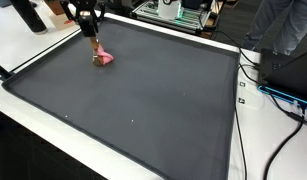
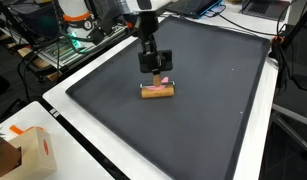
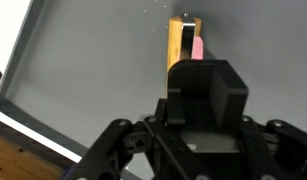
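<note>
A white bench (image 1: pixel 28 45) carries a large dark mat (image 1: pixel 163 100) with a dark border, which fills most of both exterior views. In an exterior view, a cardboard box (image 2: pixel 28 150) with orange marks sits at the far left on the bench, off the mat. Further right, near the middle of the mat's upper half, the black claw (image 2: pixel 153 70) hangs straight down from the arm. Between its tips lies a small wooden roller (image 2: pixel 158 91), flat on its long side. A small pink piece (image 2: pixel 165 80) rests against the roller on its far side. From the opposite angle, the claw (image 1: pixel 93 44) appears at the upper left of the mat, with the wooden roller (image 1: pixel 95 56) below it and the pink piece (image 1: pixel 106 59) touching the roller just to its right. A tangle of dark cables (image 1: pixel 268 80) lies on the bench beyond the mat's right edge. In the wrist view, the claw's own black housing fills the lower centre and hides the fingertips. Above it, the wooden roller (image 3: pixel 176 45) stands as a narrow upright strip, with the pink piece (image 3: pixel 196 47) right beside it. I cannot tell how far the claw is spread, but its tips are closed on the roller and holding it.
</note>
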Action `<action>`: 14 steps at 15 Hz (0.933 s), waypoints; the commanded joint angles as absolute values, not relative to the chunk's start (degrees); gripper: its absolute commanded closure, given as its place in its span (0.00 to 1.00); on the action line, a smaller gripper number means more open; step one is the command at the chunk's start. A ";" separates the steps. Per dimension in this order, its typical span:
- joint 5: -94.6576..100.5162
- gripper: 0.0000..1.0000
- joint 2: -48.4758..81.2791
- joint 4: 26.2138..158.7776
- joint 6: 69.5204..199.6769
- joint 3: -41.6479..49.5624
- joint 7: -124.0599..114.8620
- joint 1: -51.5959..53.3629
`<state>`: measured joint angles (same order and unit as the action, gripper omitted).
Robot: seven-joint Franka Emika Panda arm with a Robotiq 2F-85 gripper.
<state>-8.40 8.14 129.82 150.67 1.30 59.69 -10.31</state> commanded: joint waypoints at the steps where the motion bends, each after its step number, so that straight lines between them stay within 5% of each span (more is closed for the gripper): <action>1: -11.00 0.76 6.24 131.40 151.36 -0.54 63.46 -9.23; 14: -15.87 0.76 7.79 130.45 145.96 -4.86 69.88 -5.63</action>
<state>-14.17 7.73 129.64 150.03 -4.08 68.25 -6.87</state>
